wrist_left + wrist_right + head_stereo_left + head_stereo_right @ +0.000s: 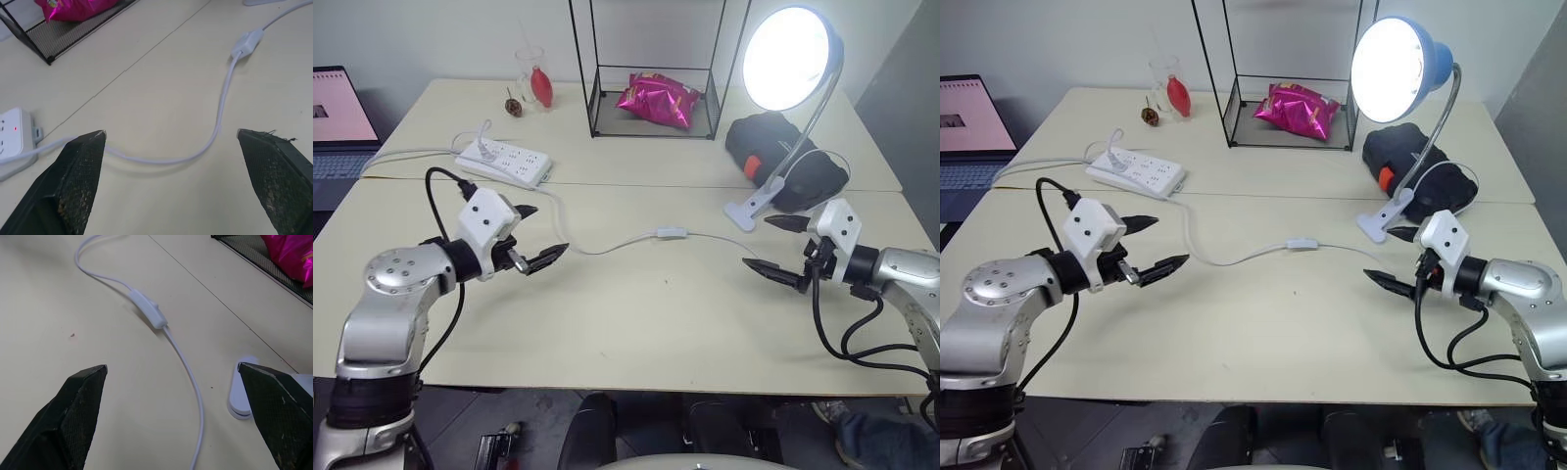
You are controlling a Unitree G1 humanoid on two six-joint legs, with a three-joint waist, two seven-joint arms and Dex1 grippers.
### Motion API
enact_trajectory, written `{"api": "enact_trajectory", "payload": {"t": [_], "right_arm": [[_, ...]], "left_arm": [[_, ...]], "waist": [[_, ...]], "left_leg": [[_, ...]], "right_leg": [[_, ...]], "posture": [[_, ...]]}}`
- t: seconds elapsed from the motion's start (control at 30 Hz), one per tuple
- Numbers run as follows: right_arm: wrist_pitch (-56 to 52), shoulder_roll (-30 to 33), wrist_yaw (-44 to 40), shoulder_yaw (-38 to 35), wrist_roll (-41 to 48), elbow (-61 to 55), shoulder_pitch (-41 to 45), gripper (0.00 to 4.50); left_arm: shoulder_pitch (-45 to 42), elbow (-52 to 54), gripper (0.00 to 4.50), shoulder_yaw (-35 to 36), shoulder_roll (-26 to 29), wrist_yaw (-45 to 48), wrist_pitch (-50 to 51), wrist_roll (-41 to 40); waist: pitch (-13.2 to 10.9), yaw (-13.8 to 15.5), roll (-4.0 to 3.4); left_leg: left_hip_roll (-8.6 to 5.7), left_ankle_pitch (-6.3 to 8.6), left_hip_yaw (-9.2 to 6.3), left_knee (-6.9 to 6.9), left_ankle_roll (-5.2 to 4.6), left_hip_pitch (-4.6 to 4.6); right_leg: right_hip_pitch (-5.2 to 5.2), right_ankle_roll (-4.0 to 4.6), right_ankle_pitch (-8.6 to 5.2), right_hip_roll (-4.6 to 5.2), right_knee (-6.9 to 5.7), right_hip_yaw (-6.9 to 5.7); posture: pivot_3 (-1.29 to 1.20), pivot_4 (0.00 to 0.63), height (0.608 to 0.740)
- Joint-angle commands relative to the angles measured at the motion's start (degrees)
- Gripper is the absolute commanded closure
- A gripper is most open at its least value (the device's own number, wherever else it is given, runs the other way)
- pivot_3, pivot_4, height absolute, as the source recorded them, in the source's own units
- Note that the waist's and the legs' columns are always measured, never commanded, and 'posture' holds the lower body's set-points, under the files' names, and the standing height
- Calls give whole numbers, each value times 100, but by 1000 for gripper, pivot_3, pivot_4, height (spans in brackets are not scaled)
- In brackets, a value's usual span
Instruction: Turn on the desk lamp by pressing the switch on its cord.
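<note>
desk lamp lit; switch — mid-table

The two head views look forward and down from above the near table edge, both taking in the switch at centre. Each wrist view looks low and close along its own fingers at that same switch from opposite sides.
</note>
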State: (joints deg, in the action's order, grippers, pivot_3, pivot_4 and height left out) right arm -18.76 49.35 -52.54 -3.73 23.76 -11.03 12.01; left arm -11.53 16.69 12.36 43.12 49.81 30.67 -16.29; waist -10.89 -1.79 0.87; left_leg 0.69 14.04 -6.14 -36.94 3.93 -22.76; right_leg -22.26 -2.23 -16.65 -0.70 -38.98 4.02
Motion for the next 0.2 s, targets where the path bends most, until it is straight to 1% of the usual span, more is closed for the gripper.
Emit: {"api": "enact_trajectory", "payload": {"t": [0.03,0.2], "right_arm": [[191,-51,-228,-88,-4,203,280,0],[261,-120,-398,-3,-51,366,415,0]], "left_arm": [[50,348,39,279,138,-127,152,-212],[11,406,39,266,170,-104,234,-396]], "waist": [[0,-4,0],[0,-5,0]], "left_leg": [[1,0,0,0,0,0],[2,0,-1,3,0,1]], "right_leg": [[0,1,0,0,0,0],[-1,2,0,-1,-1,0]], "posture": [[0,150,740],[0,150,740]]}}
